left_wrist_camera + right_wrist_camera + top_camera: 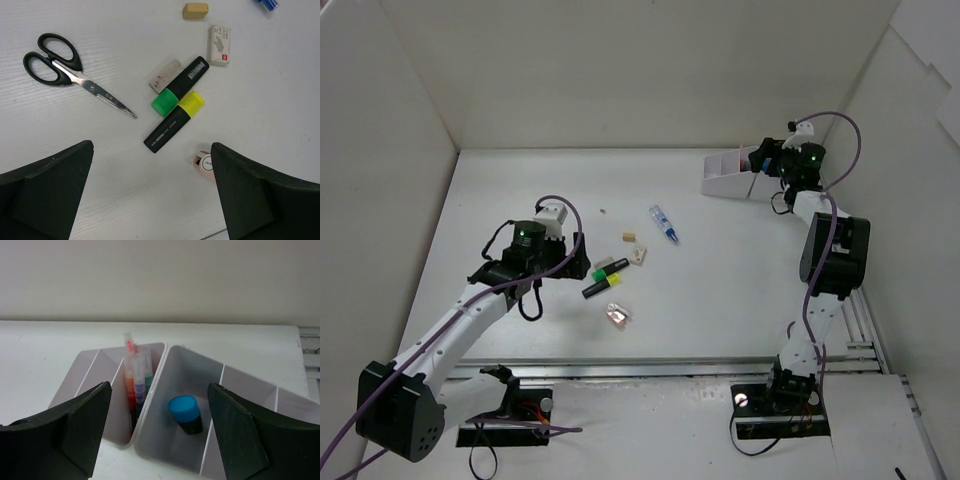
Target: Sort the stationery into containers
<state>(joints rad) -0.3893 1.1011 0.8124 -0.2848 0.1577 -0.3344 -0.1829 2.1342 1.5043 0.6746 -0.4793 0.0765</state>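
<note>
Left gripper: fingers wide apart with nothing between them, hanging over the loose stationery on the table.
Right gripper: fingers apart and empty, just above the near edge of the organiser.
Organiser: in the far right corner. Rigid white plastic with slanted compartments. It is the destination, so it should need no lifting.
Scissors: lying flat with blades closed, left of the markers and apart from them. Judged the heaviest loose item, stiff, with slippery steel. Best taken across the neck, just below the black handles.
Green-capped marker: touches its yellow neighbour at the caps. Light and stiff, and likely to roll. Grip across mid-barrel.
Yellow-capped marker: handles the same. The two should be separated before closing on either.
Blue-capped marker: already in a compartment, cap uppermost.
Coloured pens: standing in the next compartment to the left.
Tube: lies between the scatter and the organiser, well apart from both. Light and smooth. Hold at mid-body.
Staple box: light card that may crush. Pinch the long sides gently.
Grey-white eraser: lies against the green-capped marker. Soft, grippy and low.
Beige eraser: handles the same. The fingers must reach almost to the table.
Pinkish roll: just beside the left gripper's right finger. What it is cannot be told.
Left arm: bent sharply at the elbow, forearm reaching forward, wrist slanting down.
Right arm: stretched out nearly straight, reaching along the right edge, wrist tilted into the compartments.
</note>
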